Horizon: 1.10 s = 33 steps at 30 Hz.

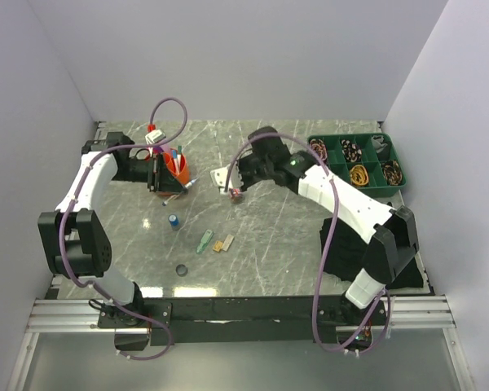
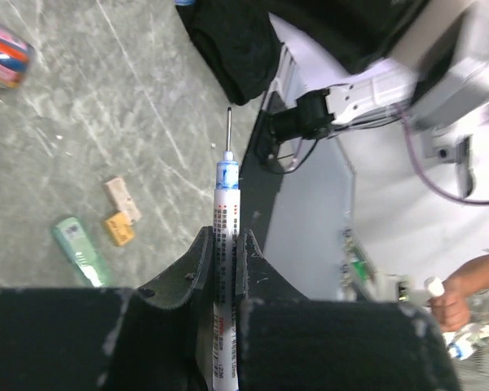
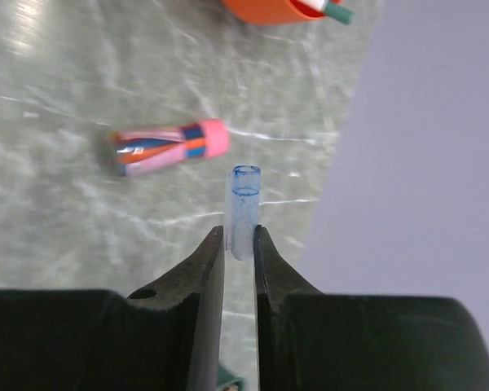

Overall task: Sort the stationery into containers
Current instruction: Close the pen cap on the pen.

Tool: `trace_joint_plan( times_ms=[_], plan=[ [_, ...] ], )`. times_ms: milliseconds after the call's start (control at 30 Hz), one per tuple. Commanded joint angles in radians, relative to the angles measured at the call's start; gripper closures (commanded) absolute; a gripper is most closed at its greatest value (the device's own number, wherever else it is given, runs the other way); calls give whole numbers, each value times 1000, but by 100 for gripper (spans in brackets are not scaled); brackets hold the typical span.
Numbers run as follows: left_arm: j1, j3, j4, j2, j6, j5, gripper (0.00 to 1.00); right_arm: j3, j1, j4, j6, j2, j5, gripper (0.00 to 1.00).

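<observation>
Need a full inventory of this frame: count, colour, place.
pot: one, orange, back left, partly filled
pen: one, white with blue collar, gripped beside pot
clear tube: one, blue-tinted, gripped above centre
pink tube: one, striped, lying flat below it
cylinder: one, blue, left of centre
clip: one, green, centre front
erasers: two, yellow and beige, beside clip
disc: one, dark, near front
tray: one, green, back right
coiled bands: several, mixed colours, in tray compartments
left gripper: shut on pen
right gripper: shut on clear tube
</observation>
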Motion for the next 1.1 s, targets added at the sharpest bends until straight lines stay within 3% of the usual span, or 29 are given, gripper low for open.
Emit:
trace_joint_plan(
  times_ms=[0, 33, 133, 300, 467, 1067],
  plan=[
    [-27, 5, 62, -63, -146, 45, 99, -188, 40, 317, -181, -77, 109, 97],
    [-33, -3, 115, -76, -200, 46, 99, -218, 46, 422, -196, -88, 121, 97],
    [-52, -49, 191, -111, -287, 46, 99, -257, 63, 500, -195, -101, 118, 99],
    [-81, -62, 216, -105, -312, 42, 99, -304, 72, 599, -190, -137, 71, 100],
    [-81, -57, 206, -96, -314, 8, 99, -409, 87, 808, -199, -211, 16, 100],
    [-40, -25, 225, -100, -330, 57, 99, -377, 110, 725, -210, -185, -26, 100]
  ],
)
